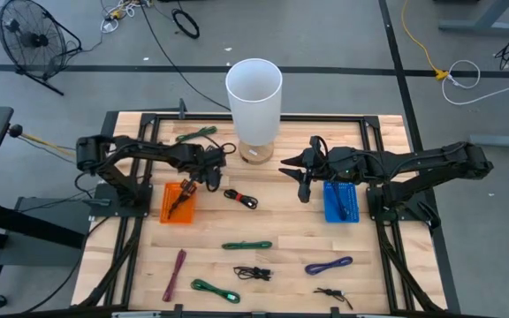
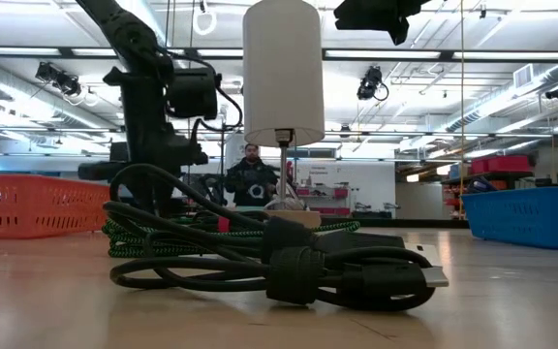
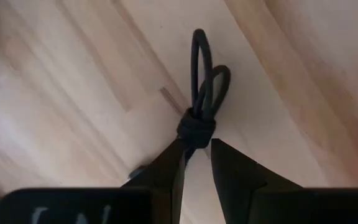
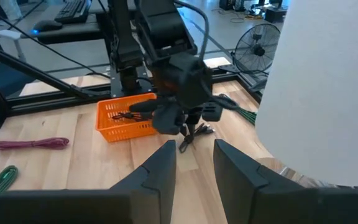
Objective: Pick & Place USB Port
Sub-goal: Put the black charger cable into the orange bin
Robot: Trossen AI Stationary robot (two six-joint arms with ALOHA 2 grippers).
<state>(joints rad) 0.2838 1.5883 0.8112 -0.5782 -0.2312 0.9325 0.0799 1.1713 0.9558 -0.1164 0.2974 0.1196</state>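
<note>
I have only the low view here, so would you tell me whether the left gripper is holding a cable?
Observer: No. The left wrist view shows the left gripper part open above a black bundled cable.
Operator: Thank you. Is it over the orange bin?
Observer: No. In the high view it is beside the orange bin, at the corner nearer the white lamp.
Operator: And the right gripper?
Observer: The right gripper is open and empty, beside the blue bin.
</note>
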